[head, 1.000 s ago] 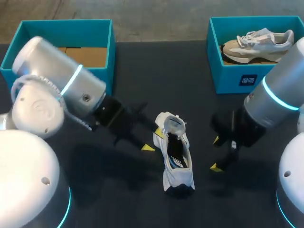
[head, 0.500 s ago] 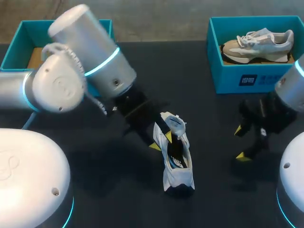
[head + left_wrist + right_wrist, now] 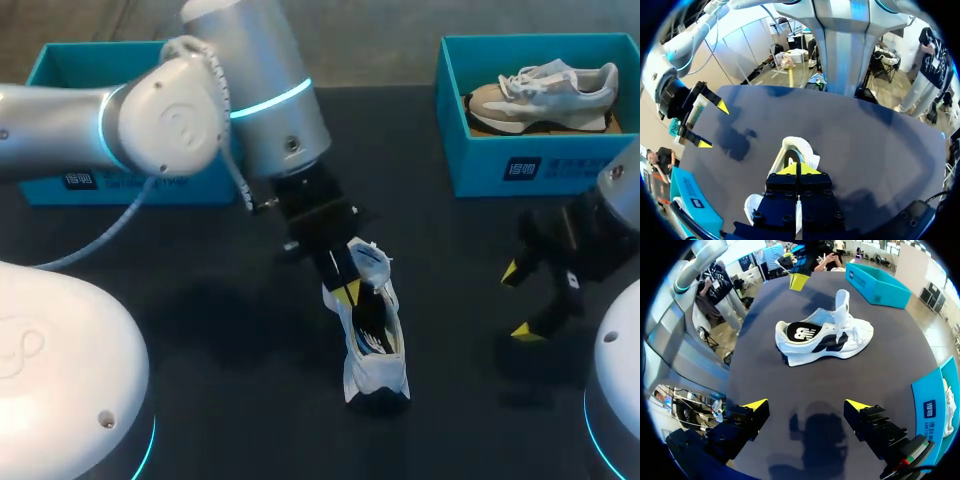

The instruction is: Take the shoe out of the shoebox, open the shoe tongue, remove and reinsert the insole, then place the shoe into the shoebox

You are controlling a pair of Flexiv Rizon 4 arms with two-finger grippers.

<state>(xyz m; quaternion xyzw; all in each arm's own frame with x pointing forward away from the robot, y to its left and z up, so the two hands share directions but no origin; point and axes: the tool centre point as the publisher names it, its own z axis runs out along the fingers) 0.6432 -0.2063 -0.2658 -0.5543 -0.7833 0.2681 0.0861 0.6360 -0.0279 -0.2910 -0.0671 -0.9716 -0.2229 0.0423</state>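
Your white shoe [image 3: 375, 350] [image 3: 796, 148] [image 3: 825, 337] stands on its sole in the middle of the counter [image 3: 460, 420], tongue lifted. The teal shoebox [image 3: 60, 182] sits well beyond the shoe on the left arm's side. Your left gripper [image 3: 347, 290] [image 3: 796, 169] is right at the shoe's open collar, yellow tips pressed together with nothing seen between them, while your right gripper [image 3: 520, 302] [image 3: 807, 405] hangs well off the shoe's other side, fingers spread wide and empty.

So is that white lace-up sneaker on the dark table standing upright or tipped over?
Upright. The white lace-up sneaker rests on its sole on the dark table, its opening facing up.
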